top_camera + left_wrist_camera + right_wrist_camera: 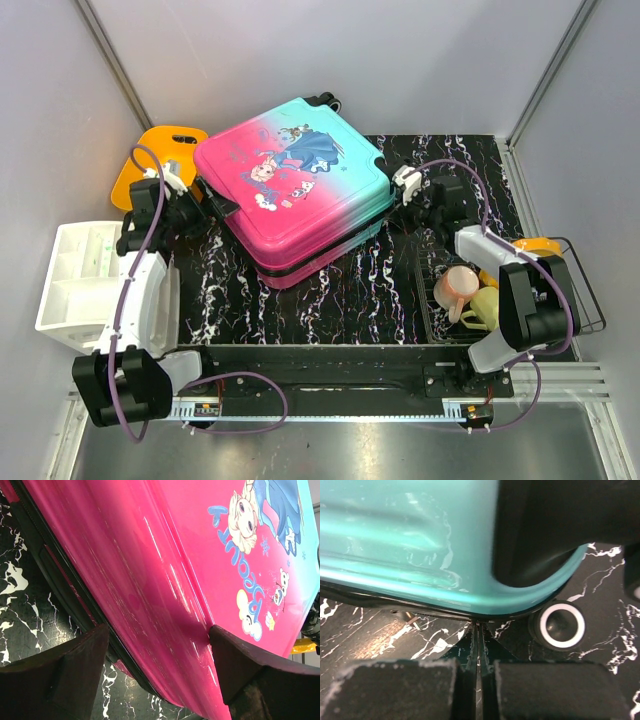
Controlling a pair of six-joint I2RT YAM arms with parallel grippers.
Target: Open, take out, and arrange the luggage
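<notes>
Your right pincer [477, 666] was clenched at the zip line under the luggage's [295, 185] teal corner, beside a wheel [562, 625]. Whether it caught anything, I cannot tell; if not, your pull would likely slip off. Your left pincer [157, 655] stood released, straddling the pink edge. Closed, the luggage lay mid-desk [380, 290], hemmed in by a white tray [70, 290], a basket [428, 300] of cups and, nearest, an orange bin [165, 150], which a swinging lid might strike.

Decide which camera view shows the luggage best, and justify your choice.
Top external: the whole closed luggage is visible. Left wrist shows only its pink side and print; right wrist only a teal corner.
</notes>
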